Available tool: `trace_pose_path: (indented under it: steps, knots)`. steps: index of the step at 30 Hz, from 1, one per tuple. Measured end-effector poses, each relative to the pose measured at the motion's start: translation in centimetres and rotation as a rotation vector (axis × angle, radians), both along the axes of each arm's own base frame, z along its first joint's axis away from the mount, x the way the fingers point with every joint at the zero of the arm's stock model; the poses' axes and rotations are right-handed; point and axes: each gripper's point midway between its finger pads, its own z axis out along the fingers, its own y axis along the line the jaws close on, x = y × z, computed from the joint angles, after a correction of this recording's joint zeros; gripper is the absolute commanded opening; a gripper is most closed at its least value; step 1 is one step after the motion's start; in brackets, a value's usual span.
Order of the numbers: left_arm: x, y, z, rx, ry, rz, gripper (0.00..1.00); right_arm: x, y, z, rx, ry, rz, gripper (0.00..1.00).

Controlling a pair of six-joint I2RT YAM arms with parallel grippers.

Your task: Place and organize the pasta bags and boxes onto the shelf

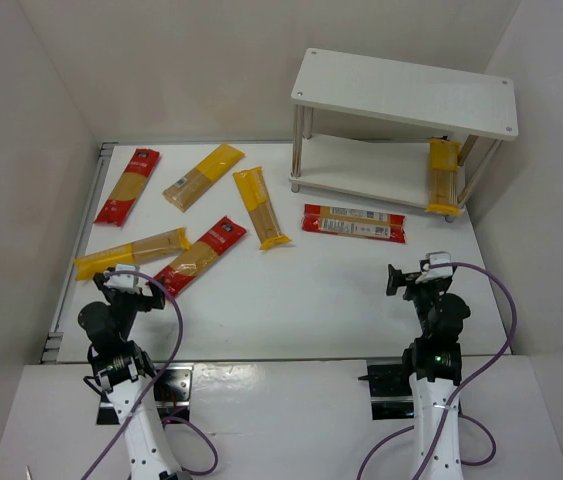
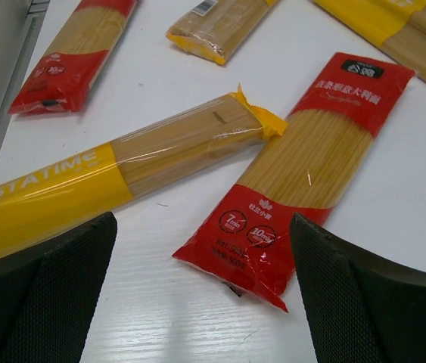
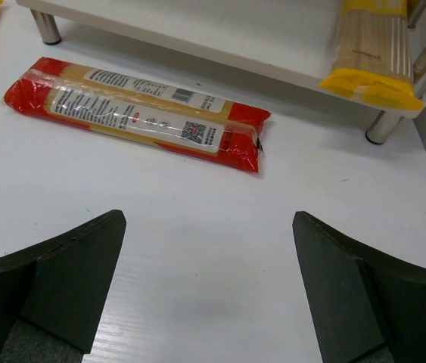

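The yellow pack (image 1: 443, 175) already lies on the lower tier of the white shelf (image 1: 401, 90), at its right end. It runs front to back, and its crimped yellow end pokes a little past the front edge. The shelf stands at the far right of the white table (image 1: 311, 300), close to the side wall.

Just in front of the shelf, lying crosswise on the table and clear of the legs, is the labelled red pack (image 1: 353, 223), its printed panel facing up.

The other five packs are scattered over the left half of the table:
- The middle yellow pack (image 1: 261, 207) sits nearest the shelf, angled slightly.
- The tan pack (image 1: 203, 176) slants behind it.
- The far red pack (image 1: 128, 186) lies by the left wall.
- The long yellow pack (image 2: 122, 174) and the near red pack (image 2: 303, 166) lie closest to the left arm in a shallow V. The yellow one's crimped tip meets the red one's side.

The left gripper (image 2: 203, 231) hangs above the near ends of those last two packs. Its fingers are spread wide and grip nothing.

The right gripper (image 3: 209, 223) hovers over bare table at the near right, facing the labelled red pack and the shelf. Its fingers are also wide apart and empty.
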Motion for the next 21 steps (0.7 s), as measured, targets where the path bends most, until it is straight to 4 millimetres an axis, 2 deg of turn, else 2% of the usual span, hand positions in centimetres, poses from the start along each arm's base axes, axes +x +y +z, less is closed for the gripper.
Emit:
trace_pose_path:
  steps: [2,4,6,8,11,13,17,19,21]
  knots:
    - [-0.1,-0.4,0.1,0.026,0.004,-0.032,1.00,0.0,0.3,0.1,-0.022,-0.004,0.021,1.00]
    - [-0.2,-0.5,1.1,0.055,-0.008,-0.044,1.00,0.0,0.3,0.7,-0.031,-0.017,0.023,1.00]
    - [-0.4,-0.5,3.6,0.080,-0.049,-0.036,1.00,0.0,0.1,2.0,-0.034,-0.050,0.014,1.00]
    - [-0.7,-0.5,7.2,0.120,-0.116,-0.023,1.00,-0.1,-0.2,3.9,-0.017,-0.093,-0.013,1.00]
    - [-1.7,-0.8,12.1,0.181,-0.205,-0.011,1.00,-0.7,-0.5,8.0,-0.043,-0.178,-0.032,1.00]
    - [-2.4,-0.8,14.6,0.216,-0.249,0.009,1.00,-1.4,-0.5,11.2,-0.105,-0.247,-0.032,1.00]
    - [-3.2,-0.5,17.8,0.228,-0.262,0.051,1.00,-2.8,-0.9,17.2,-0.224,-0.352,-0.060,1.00]
    - [-2.4,0.4,18.8,0.194,-0.198,0.077,1.00,-2.4,-1.3,19.7,-0.251,-0.334,-0.071,1.00]
    - [-0.8,1.7,20.0,0.140,-0.092,0.096,1.00,-1.2,-1.9,21.7,-0.260,-0.285,-0.079,1.00]
